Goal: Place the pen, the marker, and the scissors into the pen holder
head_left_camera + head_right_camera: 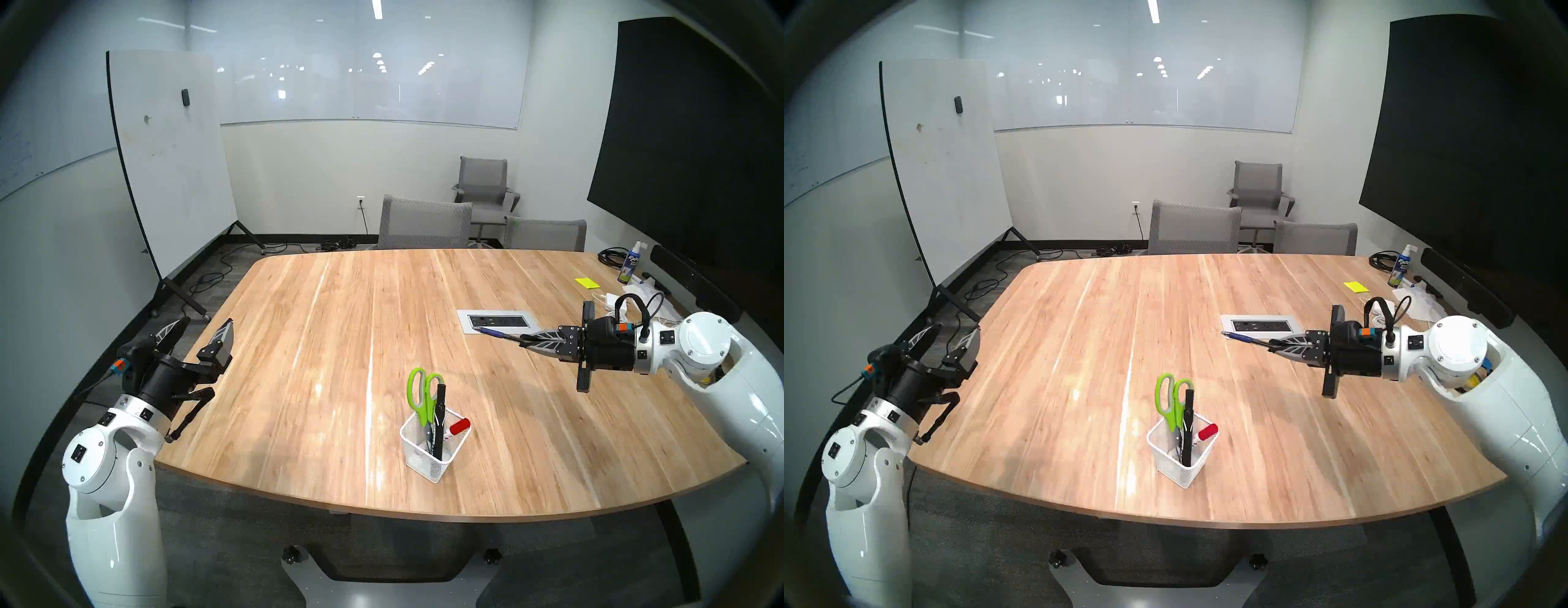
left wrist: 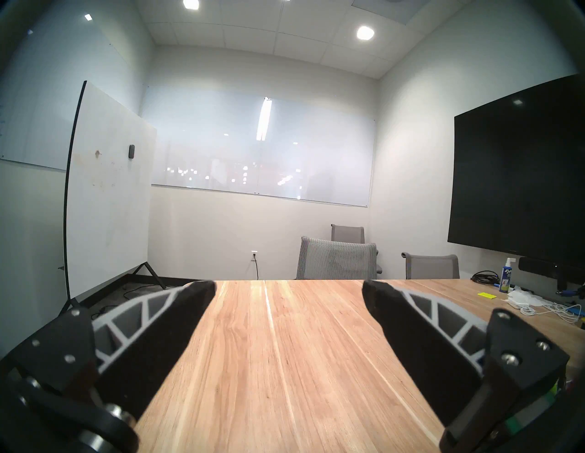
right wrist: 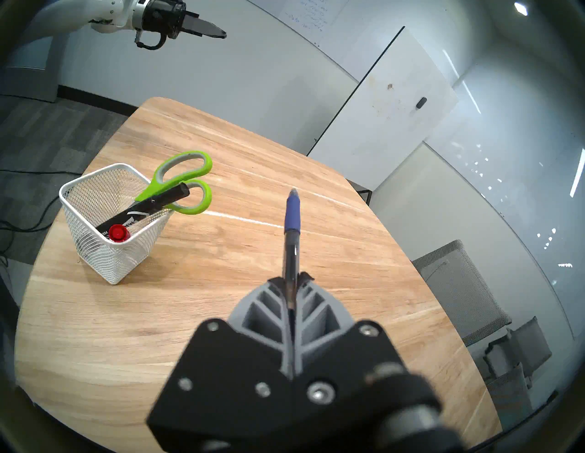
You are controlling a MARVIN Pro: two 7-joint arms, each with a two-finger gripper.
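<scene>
The white mesh pen holder stands near the table's front edge. In it are the green-handled scissors, a black marker and a red-capped marker. My right gripper is shut on the blue pen. It holds the pen roughly level above the table, right of and behind the holder, with the pen pointing left. At the table's left edge, my left gripper is open and empty.
A power outlet panel is set into the table under the pen. At the far right lie a spray bottle, a yellow sticky note and cables. Grey chairs stand behind the table, and a whiteboard stands left.
</scene>
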